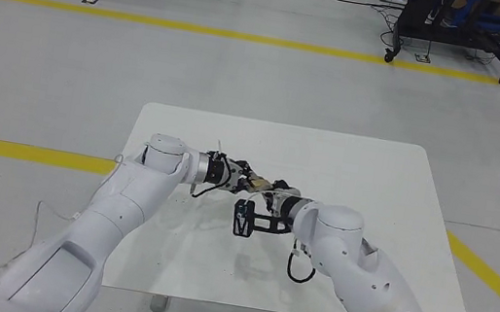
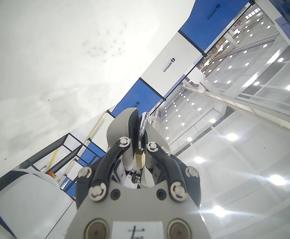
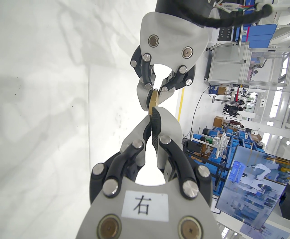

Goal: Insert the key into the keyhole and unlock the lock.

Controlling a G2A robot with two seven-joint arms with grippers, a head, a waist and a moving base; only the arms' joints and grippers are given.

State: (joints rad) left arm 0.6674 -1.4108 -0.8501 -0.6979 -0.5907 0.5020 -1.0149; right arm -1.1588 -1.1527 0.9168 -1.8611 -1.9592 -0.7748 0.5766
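Lock (image 3: 154,99): small brass padlock, held in air over mid tabletop (image 1: 375,176), pinched by left claw (image 2: 138,121), brass body & silver shackle (image 2: 144,123) betw its fingers. Prob light, rigid, smooth metal, so slippery; may twist in grip under insertion push; flat faces = best hold. Right claw (image 3: 151,120) pressed together, tips touching lock's end. Key not visible, presumably thin blade betw pads, can't confirm. Key likely stiff but tiny: hold by bow, blade in line w/ keyhole

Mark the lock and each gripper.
lock (image 3: 155,99), right wrist view, brass body edge.
right gripper (image 3: 152,120), right wrist view, between its shut pads.
left gripper (image 2: 138,118), left wrist view, between its fingertips.
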